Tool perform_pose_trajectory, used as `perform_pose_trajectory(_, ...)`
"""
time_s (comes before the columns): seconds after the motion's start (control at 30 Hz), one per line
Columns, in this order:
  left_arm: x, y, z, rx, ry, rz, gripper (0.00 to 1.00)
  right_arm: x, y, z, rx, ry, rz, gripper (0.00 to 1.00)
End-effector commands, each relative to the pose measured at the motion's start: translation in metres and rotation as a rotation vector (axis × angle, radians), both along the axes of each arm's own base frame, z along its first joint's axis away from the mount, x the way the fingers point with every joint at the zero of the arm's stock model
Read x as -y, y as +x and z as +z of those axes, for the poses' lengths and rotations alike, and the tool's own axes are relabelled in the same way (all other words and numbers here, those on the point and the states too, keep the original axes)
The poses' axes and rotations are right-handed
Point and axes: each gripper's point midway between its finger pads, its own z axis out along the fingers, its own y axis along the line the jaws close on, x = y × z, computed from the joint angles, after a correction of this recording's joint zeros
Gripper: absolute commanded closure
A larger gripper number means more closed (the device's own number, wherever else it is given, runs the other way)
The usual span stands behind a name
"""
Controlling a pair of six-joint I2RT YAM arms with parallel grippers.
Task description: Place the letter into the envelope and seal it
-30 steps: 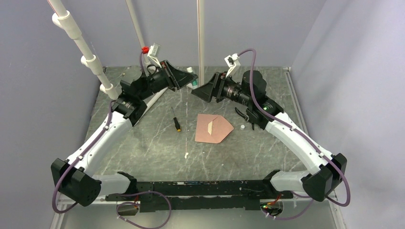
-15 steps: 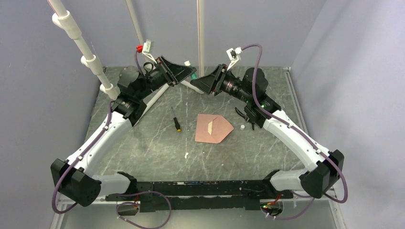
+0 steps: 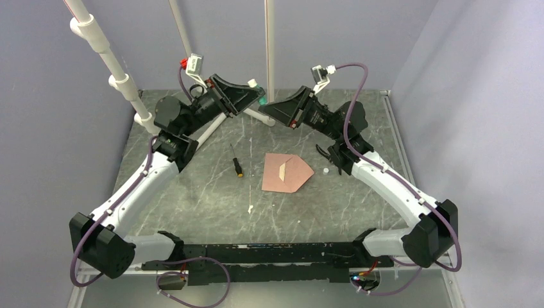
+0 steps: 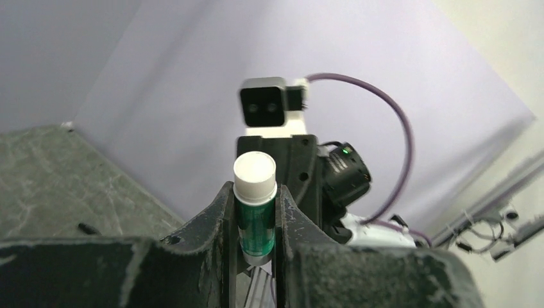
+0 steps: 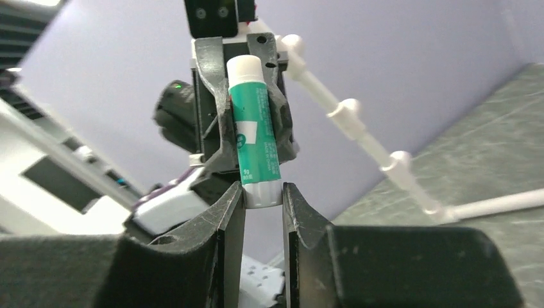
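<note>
The salmon-pink envelope lies flat at the table's middle, its pointed flap to the right. A narrow pale strip crosses it; I cannot tell whether this is the letter, and no separate sheet shows. Both grippers are raised above the back of the table, tip to tip. My left gripper is shut on a green glue stick with a white cap. My right gripper has its jaws on either side of the stick's whitish lower end, closed to its width.
A black screwdriver with a yellow handle, a thin white stick and a small white bit lie on the table around the envelope. White pipes rise at back left, and a pole at back centre.
Both grippers have risen and moved toward the back together, with the glue stick between them. The envelope has not moved.
</note>
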Motion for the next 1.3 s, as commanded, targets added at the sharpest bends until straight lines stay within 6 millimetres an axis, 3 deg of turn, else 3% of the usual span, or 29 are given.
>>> perform_pose_trajectory(0.0,-0.002,-0.041,0.021,0.284,0.03,-0.084,0.98,0.045,-0.063,0.098,0.158,0.339,0.197,1.0)
perform_pose_trajectory(0.17,0.001,-0.071,0.034,0.486,0.09,-0.181,0.98,0.077,-0.115,0.123,0.312,0.571,0.415,1.0)
perform_pose_trajectory(0.3,0.001,-0.08,0.039,0.533,0.099,-0.212,0.98,0.081,-0.117,0.122,0.312,0.623,0.488,1.0)
perform_pose_trajectory(0.43,-0.002,-0.07,0.043,0.467,0.089,-0.154,0.98,0.063,-0.108,0.112,0.305,0.495,0.441,0.97)
perform_pose_trajectory(0.47,-0.004,-0.065,0.045,0.439,0.08,-0.125,0.98,0.053,-0.096,0.102,0.252,0.416,0.389,0.81)
perform_pose_trajectory(0.53,-0.009,-0.054,0.049,0.354,0.048,-0.054,0.98,0.041,-0.076,0.08,0.289,0.268,0.222,0.37)
perform_pose_trajectory(0.57,-0.011,-0.05,0.05,0.308,0.032,-0.04,0.98,0.04,-0.068,0.071,0.305,0.199,0.132,0.22)
perform_pose_trajectory(0.63,-0.013,-0.044,0.049,0.231,0.005,-0.029,0.98,0.045,-0.048,0.053,0.346,0.065,-0.061,0.09)
perform_pose_trajectory(0.73,-0.011,-0.038,0.046,0.141,-0.025,-0.044,0.98,0.057,-0.032,0.04,0.442,-0.061,-0.234,0.08)
perform_pose_trajectory(0.9,-0.005,-0.034,0.046,0.083,-0.055,-0.089,0.98,0.059,-0.027,0.034,0.655,-0.203,-0.316,0.17)
perform_pose_trajectory(1.07,-0.003,-0.028,0.042,0.037,-0.062,-0.094,0.98,0.07,-0.02,0.049,0.812,-0.231,-0.459,0.22)
perform_pose_trajectory(1.27,0.0,-0.023,0.039,-0.008,-0.076,-0.106,0.98,0.062,-0.016,0.056,0.997,-0.31,-0.53,0.25)
